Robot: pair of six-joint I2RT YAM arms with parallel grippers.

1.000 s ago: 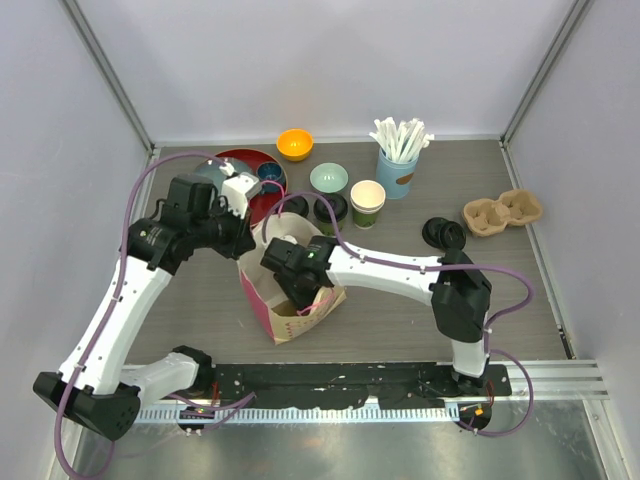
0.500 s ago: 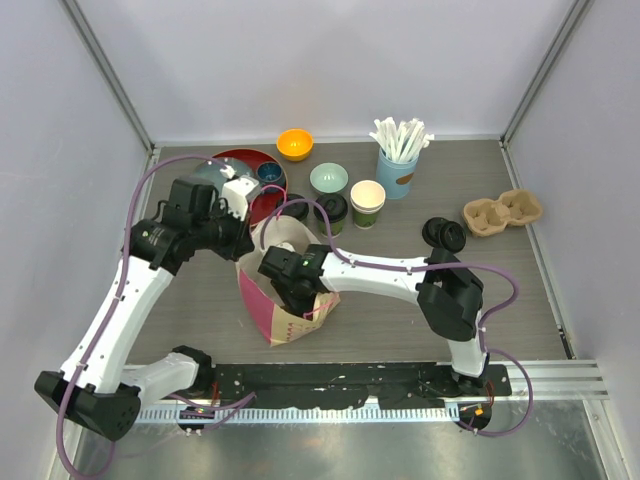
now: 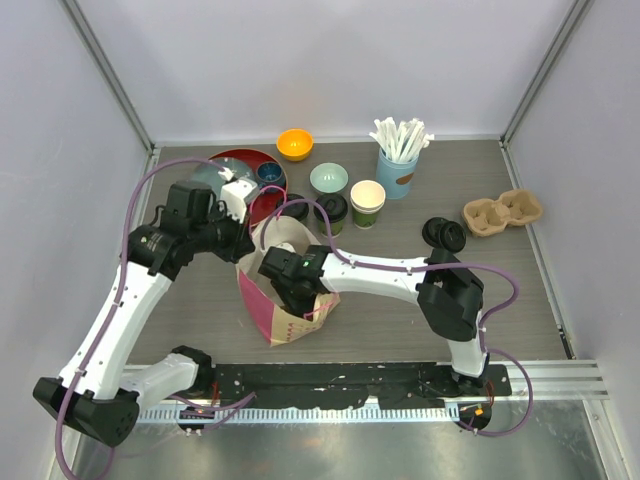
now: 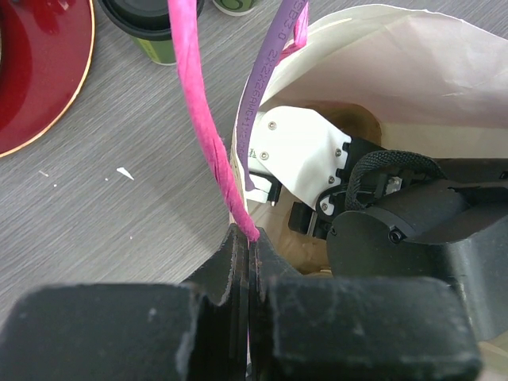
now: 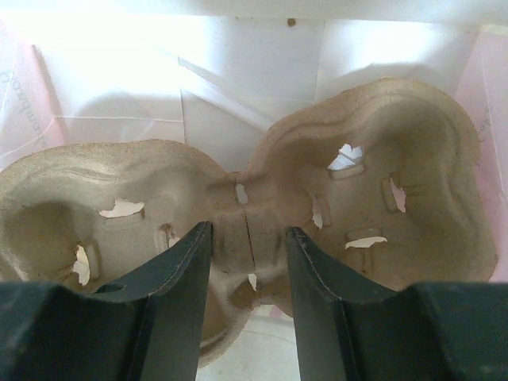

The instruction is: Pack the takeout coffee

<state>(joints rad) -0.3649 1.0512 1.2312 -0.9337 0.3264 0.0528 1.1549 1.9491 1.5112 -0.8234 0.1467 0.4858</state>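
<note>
Two green-patterned paper cups with black lids [image 3: 296,207] [image 3: 331,211] stand behind the paper bag [image 3: 270,305]; one shows in the left wrist view [image 4: 151,24]. An open green cup [image 3: 367,202], cream inside, stands beside them. Two loose black lids lie to the right. My left gripper [image 3: 243,243] [image 4: 250,238] is shut on the bag's pink handle [image 4: 198,103] and holds the mouth open. My right gripper [image 3: 300,292] [image 5: 248,262] is inside the bag, its fingers closed on the middle ridge of a pulp cup carrier [image 5: 381,182] held above the bag's floor.
A second pulp carrier [image 3: 502,212] lies at the right. A red plate [image 3: 262,205], a dark blue mug [image 3: 269,172], an orange bowl [image 3: 294,144], a pale green bowl [image 3: 328,178] and a light-blue cup of white sticks [image 3: 397,172] stand at the back.
My right gripper has gone deeper into the bag with the carrier, shifting slightly left. The bag stands more upright. My left arm has barely moved, still holding the handle.
</note>
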